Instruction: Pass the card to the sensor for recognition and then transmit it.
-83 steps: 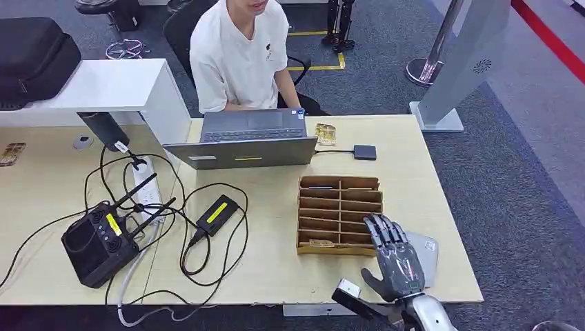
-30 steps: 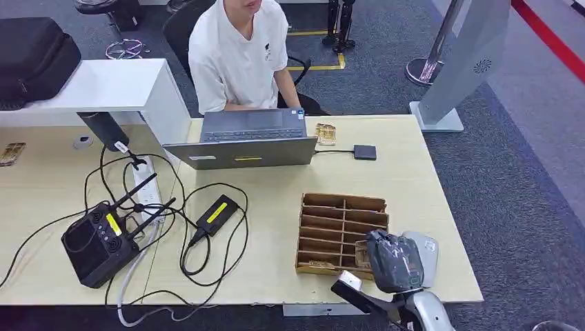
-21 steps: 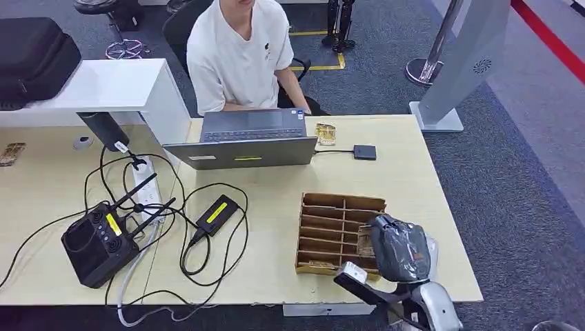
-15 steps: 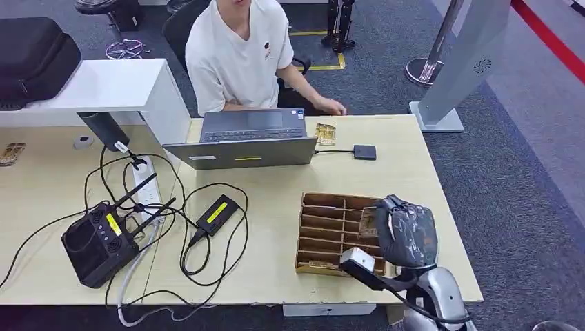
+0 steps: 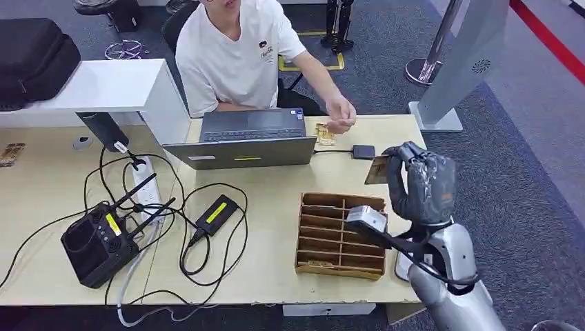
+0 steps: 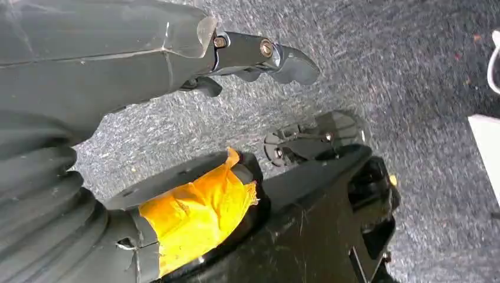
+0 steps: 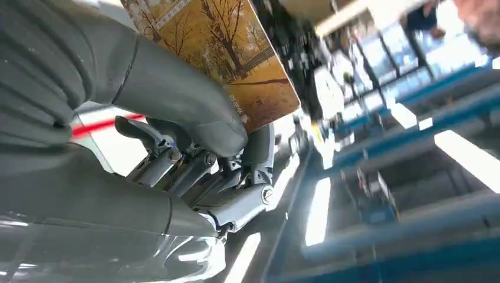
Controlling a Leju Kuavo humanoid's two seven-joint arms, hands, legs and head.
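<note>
Card: a thin rectangular plastic card (image 5: 377, 169) printed with golden autumn trees sits right of centre in the head view, raised clear of the pale wooden desk (image 5: 276, 276) and above the brown slotted wooden card rack (image 5: 339, 225). The robot's right hand (image 5: 422, 185) pinches it between the thick grey thumb and the darker fingers (image 7: 236, 171), and the right wrist view shows the thumb pressed flat on the printed face with most of the card sticking out past the fingers.

The small flat black sensor pad (image 5: 363, 152), wired to the grey laptop (image 5: 248, 141), lies on the desk just above the card in the frame, near the upper middle. A person's hand (image 5: 341, 114) hovers close beside that pad, over a second golden card (image 5: 325, 134) lying on the desk.

The grip covers only 1 end of the card (a shallow hold), so a quick swing or a tap against the pad could twist it loose or drop it back into the rack. The person's hand is near the likely path, so a brush is possible. A tilted card may also fail to read.

The left hand (image 6: 259, 56) hangs over grey carpet with nothing seen in it, and its fingers are spread open.
</note>
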